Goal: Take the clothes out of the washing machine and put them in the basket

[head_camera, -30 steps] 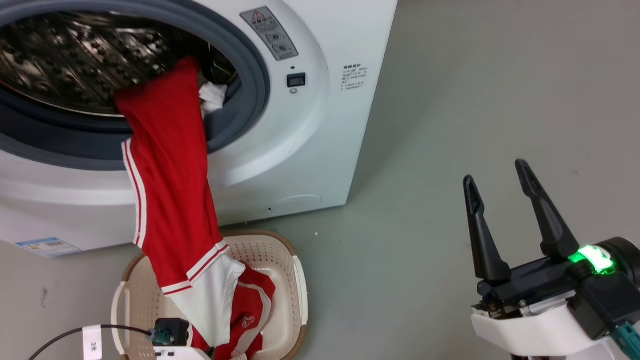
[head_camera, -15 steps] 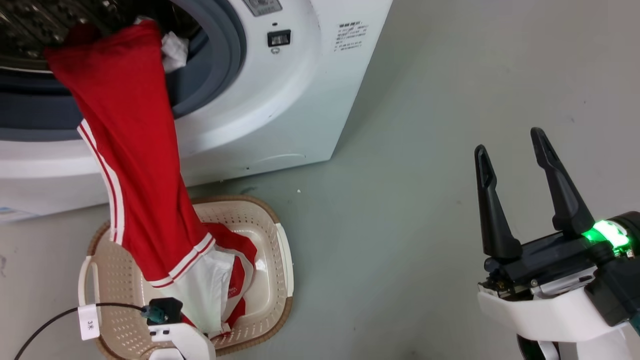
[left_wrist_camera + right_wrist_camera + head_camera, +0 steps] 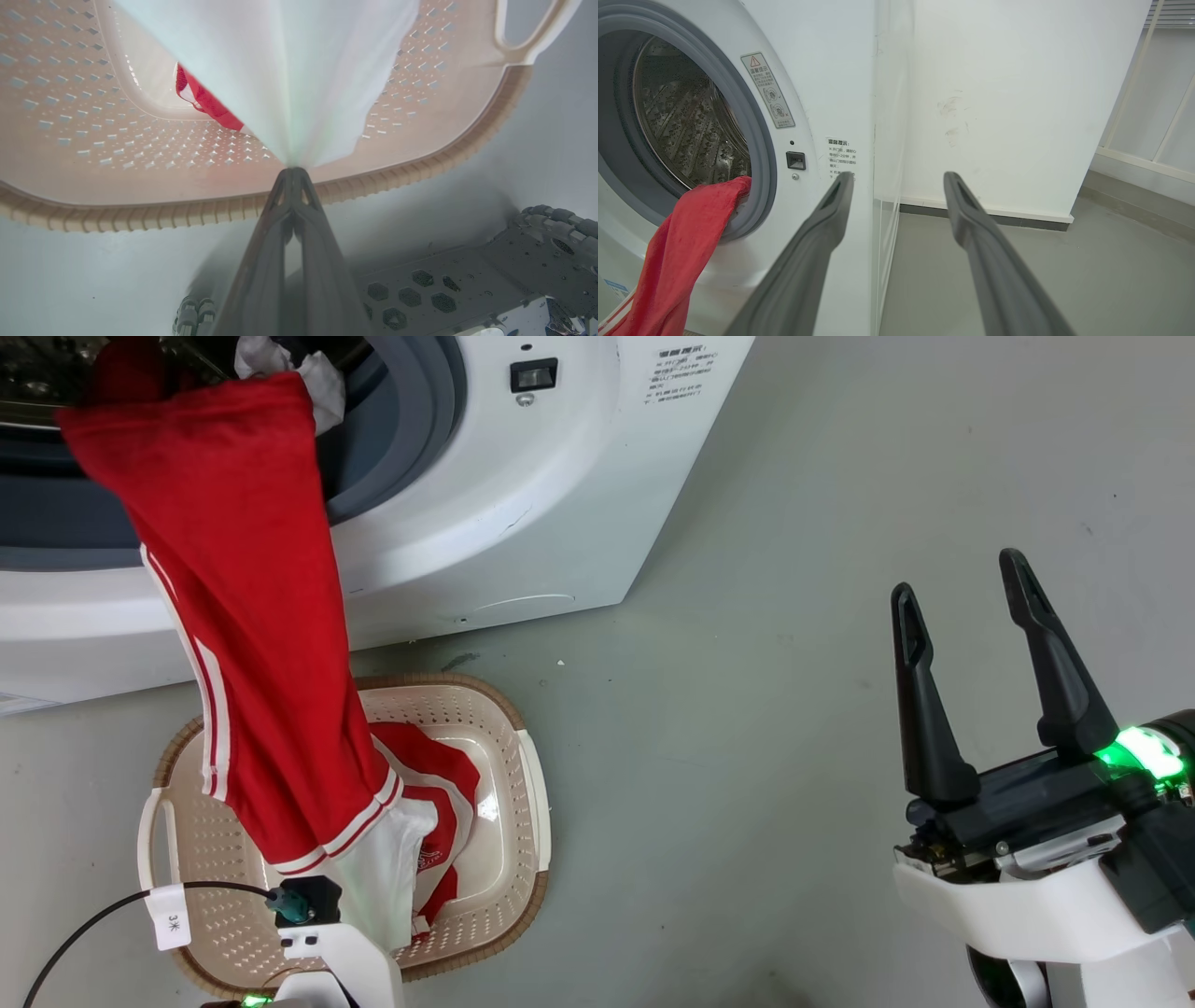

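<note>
At basket rim point(image 3: 420, 163); left end effector point(image 3: 292, 170) pinched onto clothes point(image 3: 289, 70); right end effector point(image 3: 899, 176) wide apart, empty

We see a grey-green floor point(image 3: 794, 616), smooth and evenly lit, with a small white speck point(image 3: 560, 663) and a dark smudge point(image 3: 457, 661). A white wall point(image 3: 1017, 70) rises behind it, bearing faint scuffs point(image 3: 950, 116) and edged below by dark grey skirting point(image 3: 994, 210); to its right stands pale framed panelling point(image 3: 1153, 116).

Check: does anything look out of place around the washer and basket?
The red garment hangs half out: top draped over the grey seal of the washing machine, white end down in the basket, pinched by the left gripper. A small white cloth sits at the opening.
</note>
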Controlling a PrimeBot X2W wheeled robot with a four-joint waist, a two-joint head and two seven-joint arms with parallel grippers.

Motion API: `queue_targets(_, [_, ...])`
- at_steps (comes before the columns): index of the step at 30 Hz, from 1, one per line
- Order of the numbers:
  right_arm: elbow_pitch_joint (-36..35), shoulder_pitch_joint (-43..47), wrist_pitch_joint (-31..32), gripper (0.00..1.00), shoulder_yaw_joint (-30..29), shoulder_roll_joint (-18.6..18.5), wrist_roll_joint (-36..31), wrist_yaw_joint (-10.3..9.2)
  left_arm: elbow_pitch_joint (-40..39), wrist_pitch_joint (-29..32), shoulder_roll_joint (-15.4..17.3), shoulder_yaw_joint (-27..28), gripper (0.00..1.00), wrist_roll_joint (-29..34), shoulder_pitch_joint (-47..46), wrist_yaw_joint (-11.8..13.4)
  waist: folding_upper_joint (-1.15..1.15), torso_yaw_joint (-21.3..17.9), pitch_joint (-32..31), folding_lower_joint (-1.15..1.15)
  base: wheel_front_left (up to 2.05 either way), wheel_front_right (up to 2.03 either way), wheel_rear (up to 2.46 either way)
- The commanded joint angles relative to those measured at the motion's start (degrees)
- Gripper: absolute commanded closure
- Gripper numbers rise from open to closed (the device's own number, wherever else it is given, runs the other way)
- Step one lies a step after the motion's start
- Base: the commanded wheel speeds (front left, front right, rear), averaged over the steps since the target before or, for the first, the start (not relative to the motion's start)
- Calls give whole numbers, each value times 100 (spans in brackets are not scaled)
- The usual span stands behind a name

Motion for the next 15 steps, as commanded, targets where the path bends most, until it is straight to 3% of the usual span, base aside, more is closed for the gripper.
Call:
queue_targets(1, [3, -90, -13, 0, 10, 3, 21, -2, 19, 35, -33, -4, 100, 3, -20, 30, 0, 2, -1, -1, 0, 0, 0])
queue_targets(7, [44, -90, -13, 0, 47, 3, 7, -2, 28, 55, -53, 7, 100, -50, 86, 90, 0, -1, -93, -1, 0, 0, 0])
queue_targets(8, [51, -79, -13, 0, 45, 3, 3, -2, 28, 26, -62, 11, 83, -57, 101, 95, 0, 3, -116, -1, 0, 0, 0])
queue_targets(9, [55, -68, -13, 0, 45, 3, 0, -2, 29, -20, -67, 0, 14, -33, 115, 114, 0, 8, -147, -1, 0, 0, 0])
queue_targets(10, [61, -49, -13, 0, 44, 3, -4, -2, 29, -89, -68, -18, 0, -3, 128, 147, 0, 16, -185, -1, 0, 0, 0])
queue_targets(15, [118, 133, -13, 0, 48, 3, -7, -2, 31, -339, -99, -54, 0, 38, 210, 187, 0, 75, -487, -1, 0, 0, 0])
